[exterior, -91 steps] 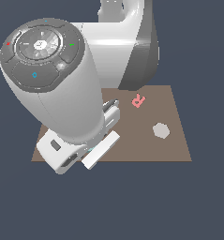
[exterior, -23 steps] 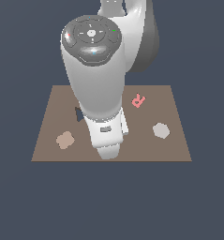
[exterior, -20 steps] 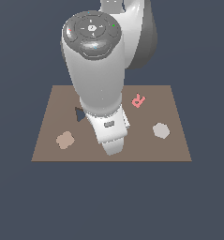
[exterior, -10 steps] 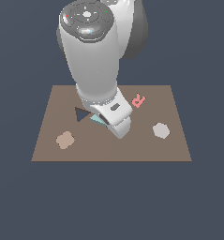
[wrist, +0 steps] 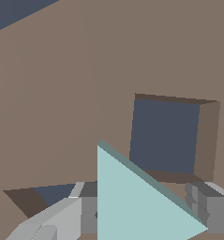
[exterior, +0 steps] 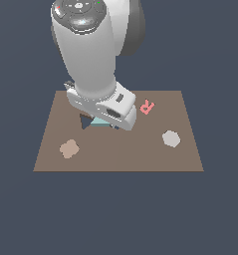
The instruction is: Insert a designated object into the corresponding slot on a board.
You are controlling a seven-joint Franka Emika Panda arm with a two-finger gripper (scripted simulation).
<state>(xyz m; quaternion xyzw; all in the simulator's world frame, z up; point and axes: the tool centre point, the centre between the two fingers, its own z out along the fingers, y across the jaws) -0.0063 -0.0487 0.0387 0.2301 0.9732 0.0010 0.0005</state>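
Observation:
The light-teal triangle piece (wrist: 132, 201) sits flat between my gripper's (wrist: 132, 218) two grey fingers (wrist: 52, 220), which are shut on it. In the exterior view only a sliver of the triangle (exterior: 98, 122) shows under the gripper (exterior: 106, 123), just beside the dark triangular slot (exterior: 84, 121) in the brown board (exterior: 115, 159). In the wrist view part of the slot (wrist: 43, 194) shows behind the near finger, and the piece hangs a little above the board (wrist: 62, 93). The arm hides much of the board's middle.
A dark square cut-out (wrist: 165, 136) lies close beyond the triangle in the wrist view; the arm hides it in the exterior view. On the board lie a tan rounded piece (exterior: 68, 148), a grey hexagon (exterior: 171, 138) and a pink R-shaped piece (exterior: 147, 106).
The arm has swung from the board's front part back toward the triangular slot, carrying the triangle piece. The dark slot and the teal edge now show beside the gripper.

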